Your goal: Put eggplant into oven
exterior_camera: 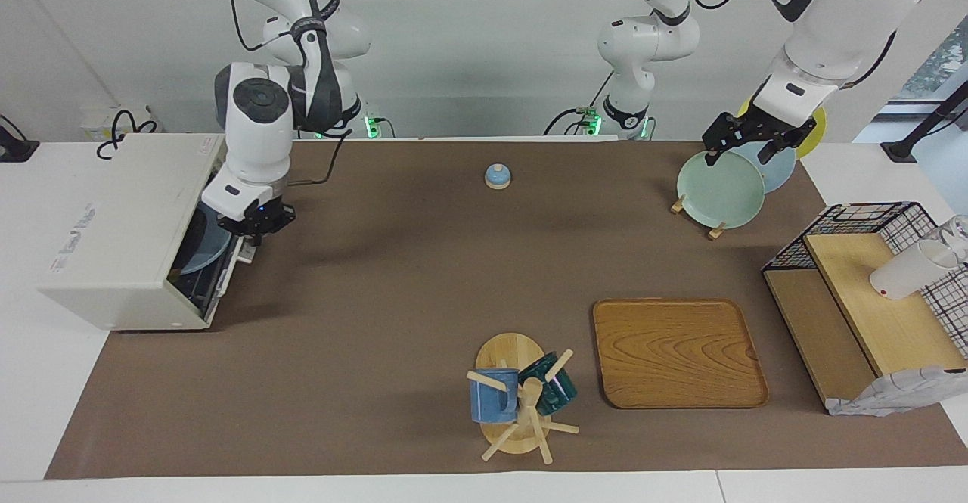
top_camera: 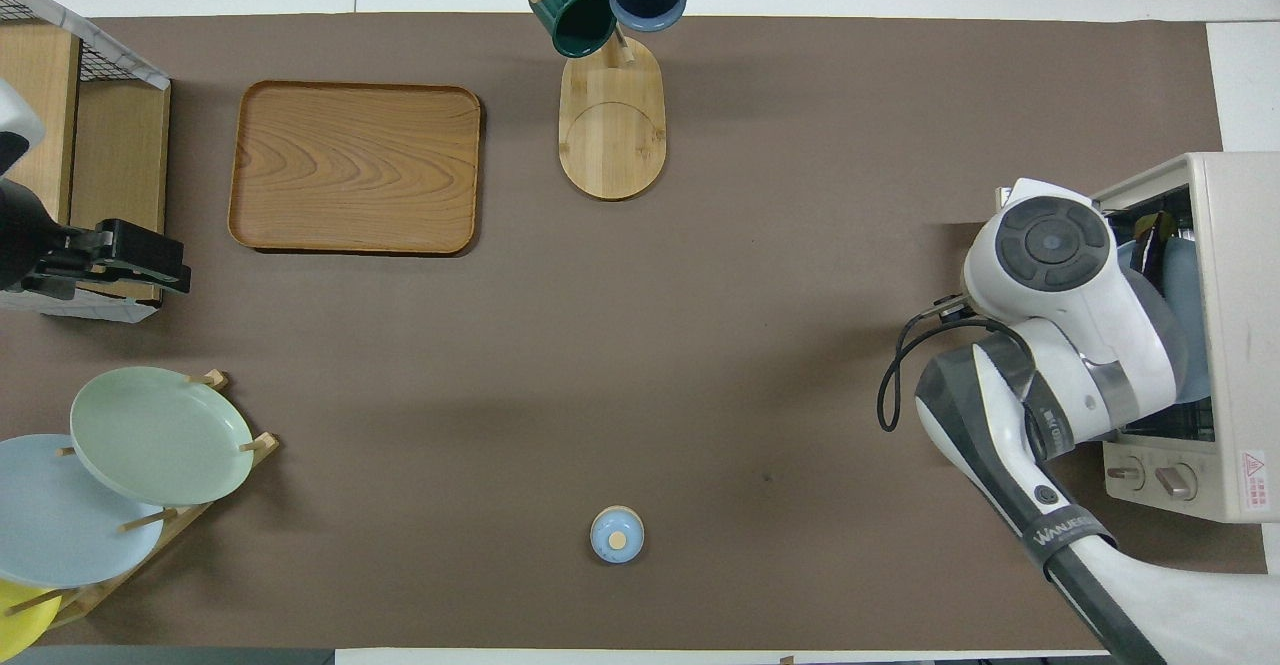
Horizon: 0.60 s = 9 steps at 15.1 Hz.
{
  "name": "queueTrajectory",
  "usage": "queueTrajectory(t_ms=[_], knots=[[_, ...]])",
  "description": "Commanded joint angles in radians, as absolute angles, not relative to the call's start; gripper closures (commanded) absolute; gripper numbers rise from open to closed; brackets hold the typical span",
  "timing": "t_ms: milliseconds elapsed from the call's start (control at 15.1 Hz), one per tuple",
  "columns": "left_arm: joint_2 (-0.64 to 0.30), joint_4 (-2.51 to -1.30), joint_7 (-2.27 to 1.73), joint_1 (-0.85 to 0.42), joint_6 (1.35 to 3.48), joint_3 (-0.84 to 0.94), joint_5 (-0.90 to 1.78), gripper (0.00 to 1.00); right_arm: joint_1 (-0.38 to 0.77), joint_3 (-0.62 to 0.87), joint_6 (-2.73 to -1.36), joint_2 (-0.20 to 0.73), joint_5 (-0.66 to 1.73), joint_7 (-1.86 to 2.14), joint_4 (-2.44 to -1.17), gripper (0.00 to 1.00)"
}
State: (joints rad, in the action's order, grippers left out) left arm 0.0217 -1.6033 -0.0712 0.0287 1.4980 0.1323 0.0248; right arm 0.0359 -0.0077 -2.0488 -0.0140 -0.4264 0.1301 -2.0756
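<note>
The off-white oven (exterior_camera: 121,215) stands at the right arm's end of the table, its dark glass door (exterior_camera: 198,265) swung up about halfway. In the overhead view a sliver of the dark eggplant (top_camera: 1150,237) shows inside on a blue plate (top_camera: 1185,295). In the facing view the door glass hides the eggplant. My right gripper (exterior_camera: 253,237) is shut and rests against the door's upper edge; in the overhead view the arm's wrist covers it. My left gripper (exterior_camera: 737,156) waits, open, in the air by the wire-and-wood rack, and shows in the overhead view as well (top_camera: 150,260).
A plate rack with a green plate (exterior_camera: 718,189) stands near the left arm's base. There is a small blue bell (exterior_camera: 497,176), a wooden tray (exterior_camera: 677,352), a mug tree (exterior_camera: 518,405), and a wire-and-wood rack (exterior_camera: 870,299) holding a white cup (exterior_camera: 907,268).
</note>
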Motion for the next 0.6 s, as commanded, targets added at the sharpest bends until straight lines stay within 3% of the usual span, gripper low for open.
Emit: queueTrajectory(t_ms=[0,266,531], knots=[[0.035,-1.608,-0.064,0.023,1.49,0.124,0.025,0.0,-0.037,-0.014,-2.056,-0.029,-0.399,0.241,-2.075,1.0],[0.035,-1.608,-0.064,0.023,1.491,0.124,0.025,0.0,-0.058,-0.012,-2.037,-0.051,-0.373,0.279,-2.074,1.0],[0.035,-1.608,-0.064,0.023,1.489,0.124,0.025,0.0,-0.048,-0.005,-1.742,-0.048,-0.21,0.281,-1.851,1.0]])
